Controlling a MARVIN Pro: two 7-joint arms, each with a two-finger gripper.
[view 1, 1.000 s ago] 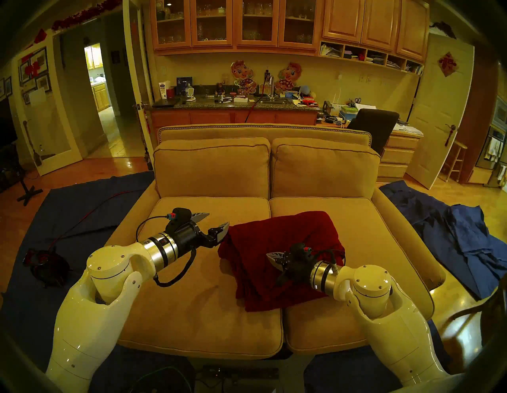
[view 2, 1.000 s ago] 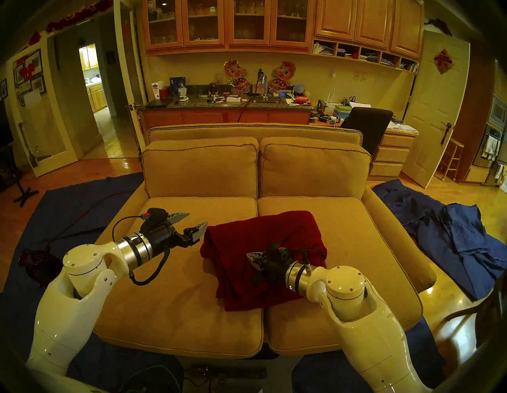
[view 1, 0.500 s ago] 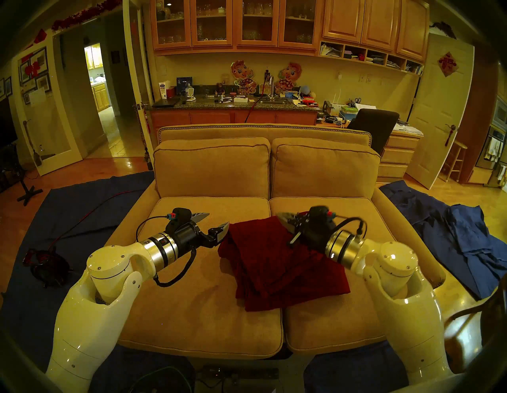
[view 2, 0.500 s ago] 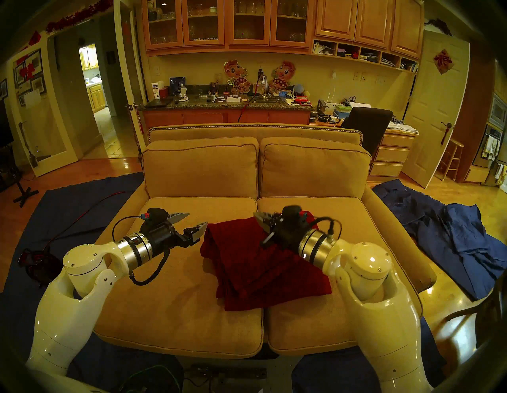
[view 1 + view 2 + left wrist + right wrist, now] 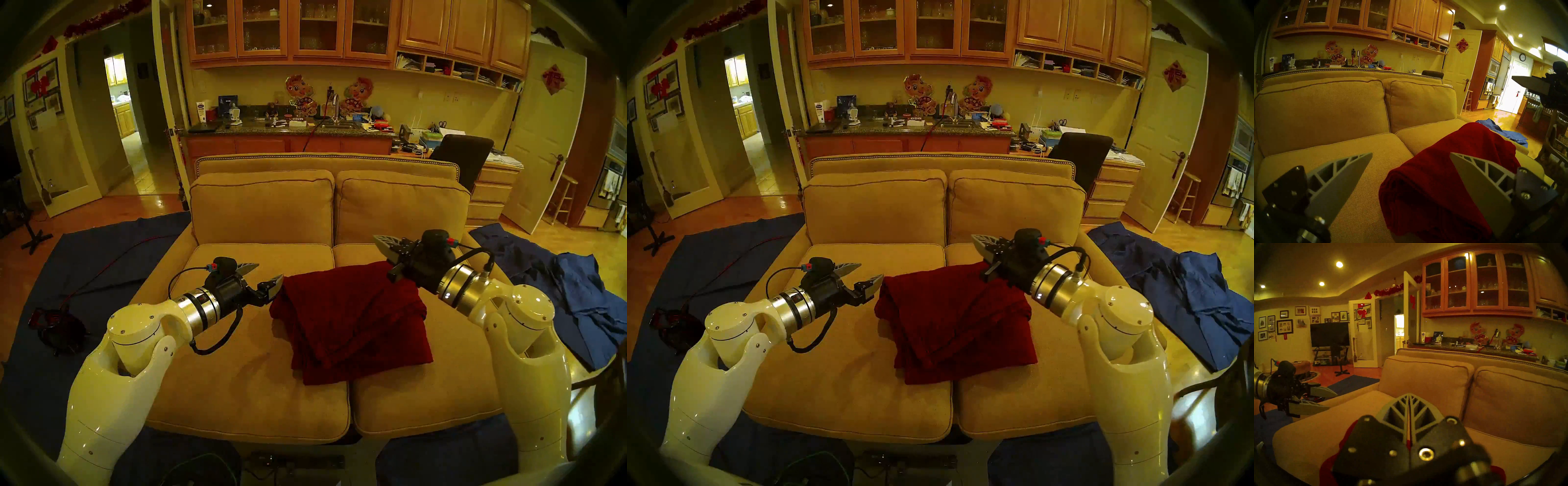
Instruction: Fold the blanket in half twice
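The dark red blanket (image 5: 353, 319) lies folded in several layers across the seam of the two sofa seat cushions; it also shows in the other head view (image 5: 956, 322) and the left wrist view (image 5: 1440, 178). My left gripper (image 5: 268, 271) is open and empty, its fingertips just left of the blanket's far left corner, hovering over the left cushion. My right gripper (image 5: 381, 242) is shut and empty, raised above the blanket's far right corner and pointing left. In the right wrist view its shut fingers (image 5: 1409, 405) hide most of the blanket, with red showing only below them.
The tan sofa (image 5: 254, 373) has back cushions behind and padded arms at both sides. Dark blue cloths lie on the floor at right (image 5: 559, 295) and left (image 5: 95, 258). A red cable bundle (image 5: 54, 325) lies on the left floor. A wooden chair (image 5: 593, 383) stands near my right arm.
My right arm has lifted off the middle of the blanket and swung up and back to the right, gripper still shut. The left arm and the blanket have not moved.
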